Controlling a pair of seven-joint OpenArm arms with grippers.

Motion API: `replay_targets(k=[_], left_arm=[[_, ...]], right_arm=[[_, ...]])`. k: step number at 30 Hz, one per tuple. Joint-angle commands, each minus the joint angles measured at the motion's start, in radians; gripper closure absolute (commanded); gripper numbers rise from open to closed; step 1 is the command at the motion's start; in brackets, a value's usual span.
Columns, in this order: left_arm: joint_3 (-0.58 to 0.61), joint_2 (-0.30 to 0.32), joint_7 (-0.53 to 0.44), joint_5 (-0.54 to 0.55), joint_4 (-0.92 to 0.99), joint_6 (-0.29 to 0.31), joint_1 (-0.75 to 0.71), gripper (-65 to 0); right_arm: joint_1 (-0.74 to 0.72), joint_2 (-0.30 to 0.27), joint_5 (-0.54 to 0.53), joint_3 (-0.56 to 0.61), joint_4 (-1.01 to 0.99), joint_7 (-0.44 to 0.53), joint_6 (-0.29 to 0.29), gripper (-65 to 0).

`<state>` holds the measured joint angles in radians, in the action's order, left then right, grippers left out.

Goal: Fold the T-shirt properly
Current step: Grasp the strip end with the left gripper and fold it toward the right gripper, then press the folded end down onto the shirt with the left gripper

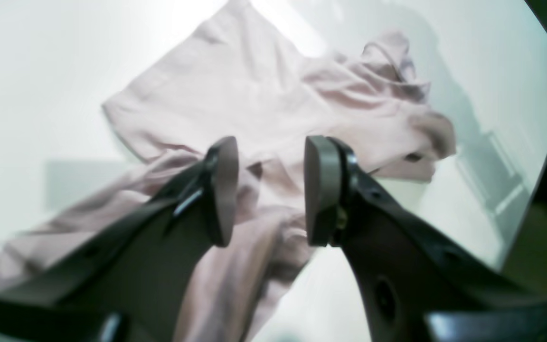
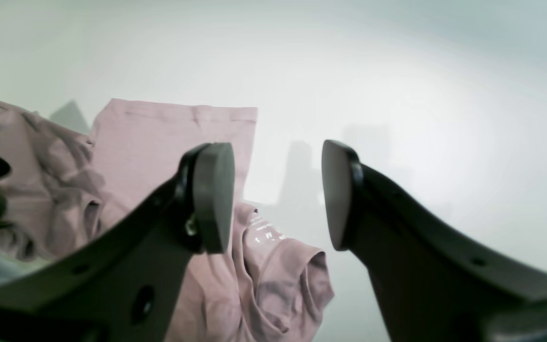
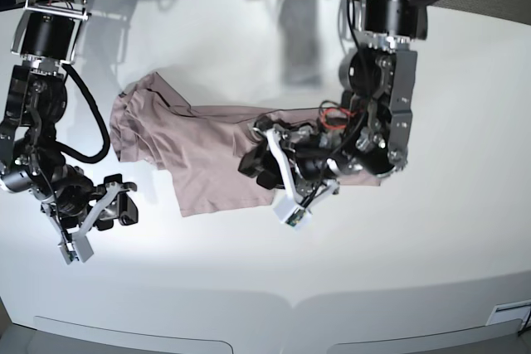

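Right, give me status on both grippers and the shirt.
Left gripper open, empty, above the T-shirt. Right gripper open, empty, beside it. Shirt crumpled, unfolded. Nothing blocking.

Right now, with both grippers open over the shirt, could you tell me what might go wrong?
The T-shirt lies rumpled, one end bunched, so folding now would likely lock in creases. The left gripper hangs open over wrinkled layers and might pinch several at once. The right gripper sits mostly over bare table and may miss the edge.
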<state>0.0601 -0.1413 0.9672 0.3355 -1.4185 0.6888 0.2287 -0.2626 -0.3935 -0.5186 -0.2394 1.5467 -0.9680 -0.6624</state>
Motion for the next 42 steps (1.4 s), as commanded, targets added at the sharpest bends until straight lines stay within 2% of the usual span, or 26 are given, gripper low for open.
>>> replay_targets(k=[1,3,7,11,17,20,22,25,31,36,42], left_arm=[[0.003,-0.008,0.009,0.020,-0.024,0.009,0.042,-22.8],[0.003,-0.007,0.064,0.020,-0.024,0.009,0.070,-22.8],[0.000,-0.003,0.097,0.020,-0.024,0.009,0.085,-22.8],[0.000,0.071,0.154,0.020,-0.024,0.009,0.087,-19.9],[0.000,0.204,0.292,0.024,-0.024,-0.124,0.087,-18.4],[0.000,0.261,0.297,0.032,-0.024,-0.153,0.081,-18.4],[0.000,0.278,0.294,0.073,-0.024,-0.182,0.073,-18.4],[0.001,0.269,0.255,0.113,-0.024,-0.185,0.043,-18.4],[0.001,0.256,0.180,0.111,-0.024,-0.185,-0.030,-18.4],[0.001,0.236,0.167,0.116,-0.024,-0.193,-0.040,-18.4],[0.001,0.158,0.168,0.170,-0.024,-0.191,-0.040,-18.4]], right_arm=[[-0.024,-0.016,-0.009,-0.005,0.020,0.020,-0.003,-30.4],[-0.024,-0.016,-0.009,-0.005,0.020,0.020,-0.003,-30.4],[-0.024,-0.016,-0.009,-0.005,0.020,0.020,-0.003,-30.4],[-0.022,-0.016,-0.009,-0.004,0.020,0.016,-0.003,-30.4],[-0.022,-0.015,-0.010,-0.004,0.017,0.018,-0.003,-30.4],[-0.022,-0.013,-0.009,-0.004,0.017,0.017,-0.003,-30.4],[-0.022,-0.014,-0.009,-0.004,0.017,0.018,-0.003,-30.4],[-0.022,-0.013,-0.010,-0.004,0.017,0.019,-0.003,-30.4],[-0.022,-0.013,-0.010,-0.004,0.017,0.018,-0.003,-30.4],[-0.022,-0.008,-0.010,-0.004,0.017,0.021,-0.003,-30.4],[-0.023,0.029,-0.009,-0.004,0.017,0.021,-0.003,-30.4]])
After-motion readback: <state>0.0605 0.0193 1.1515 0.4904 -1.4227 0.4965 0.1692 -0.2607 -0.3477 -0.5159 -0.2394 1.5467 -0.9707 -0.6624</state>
